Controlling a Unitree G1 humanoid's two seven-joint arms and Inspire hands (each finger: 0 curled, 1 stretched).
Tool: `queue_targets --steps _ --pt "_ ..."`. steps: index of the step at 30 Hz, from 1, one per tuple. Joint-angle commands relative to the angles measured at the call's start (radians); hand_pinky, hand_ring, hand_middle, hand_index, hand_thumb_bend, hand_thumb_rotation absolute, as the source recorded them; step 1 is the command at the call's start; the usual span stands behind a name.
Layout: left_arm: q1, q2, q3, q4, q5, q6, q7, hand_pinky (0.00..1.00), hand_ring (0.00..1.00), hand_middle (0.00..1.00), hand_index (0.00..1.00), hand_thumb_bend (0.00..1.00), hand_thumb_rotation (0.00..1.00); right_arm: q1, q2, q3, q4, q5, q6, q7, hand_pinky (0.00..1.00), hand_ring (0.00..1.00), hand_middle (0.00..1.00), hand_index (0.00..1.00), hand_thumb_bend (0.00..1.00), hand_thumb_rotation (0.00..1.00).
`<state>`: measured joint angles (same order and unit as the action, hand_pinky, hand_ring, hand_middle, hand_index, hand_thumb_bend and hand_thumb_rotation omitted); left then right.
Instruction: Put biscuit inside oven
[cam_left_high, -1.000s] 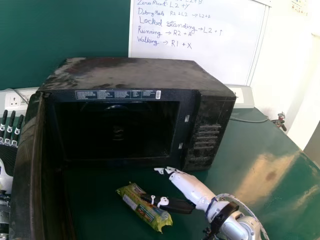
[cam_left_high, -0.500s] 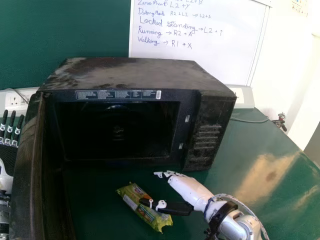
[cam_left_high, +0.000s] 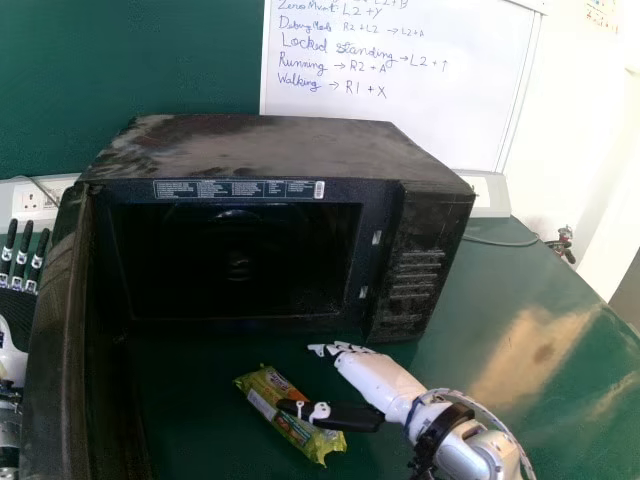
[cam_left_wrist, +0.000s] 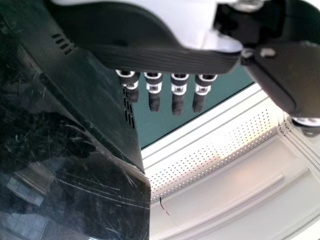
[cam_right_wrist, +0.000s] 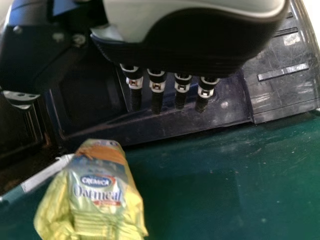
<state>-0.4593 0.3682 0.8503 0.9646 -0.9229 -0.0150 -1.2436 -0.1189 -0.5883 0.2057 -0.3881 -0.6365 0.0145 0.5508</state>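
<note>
We are at the grasping step, as we judge it: the biscuit packet (cam_left_high: 265, 388) lies on the table (cam_left_high: 525, 290) in front of the oven (cam_left_high: 275, 150), outside the open cavity (cam_left_high: 235, 265). Our right hand (cam_left_high: 375, 380) is wide open beside it, fingers straight and pointing towards the oven front, with nothing in its grip. The thumb (cam_left_high: 350, 416) crosses over the packet in the head view, though from this angle we cannot be sure whether it touches the wrapper. Our left hand (cam_left_high: 15, 312), at the head view's left edge beyond the oven door (cam_left_high: 52, 330), is also open, its fingers straight and empty.

Next we need to bring the right fingers and thumb to either side of the packet, close on it, then lift it clear of the cavity's lower lip. The soft wrapper could slide or turn if we push it from one side only.

The tabletop is dark green, with a bright patch of light to the right of the oven. Behind stand a green wall (cam_left_high: 130, 60) and a whiteboard (cam_left_high: 400, 60) with handwriting, and a wall socket (cam_left_high: 35, 200) sits on the left
</note>
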Motion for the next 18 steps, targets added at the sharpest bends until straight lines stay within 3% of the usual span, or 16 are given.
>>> queue_targets --steps 1,11,18 --pt "0.050 -0.069 -0.006 0.036 -0.001 0.017 0.008 0.00 0.25 0.64 0.99 0.25 1.00 -0.002 0.009 0.015 -0.035 -0.023 0.023 0.010 1.00 0.99 0.98 0.97 0.96 0.29" --pt "0.055 -0.076 -0.004 0.024 -0.004 0.017 0.016 0.00 0.25 0.64 1.00 0.23 1.00 0.023 0.052 0.063 -0.101 -0.163 0.103 0.009 1.00 0.99 0.97 0.96 0.95 0.24" --pt "0.054 -0.072 -0.005 0.028 -0.002 0.014 0.011 0.00 0.25 0.64 1.00 0.24 1.00 0.042 0.077 0.087 -0.097 -0.244 0.098 -0.030 1.00 0.97 0.96 0.94 0.96 0.22"
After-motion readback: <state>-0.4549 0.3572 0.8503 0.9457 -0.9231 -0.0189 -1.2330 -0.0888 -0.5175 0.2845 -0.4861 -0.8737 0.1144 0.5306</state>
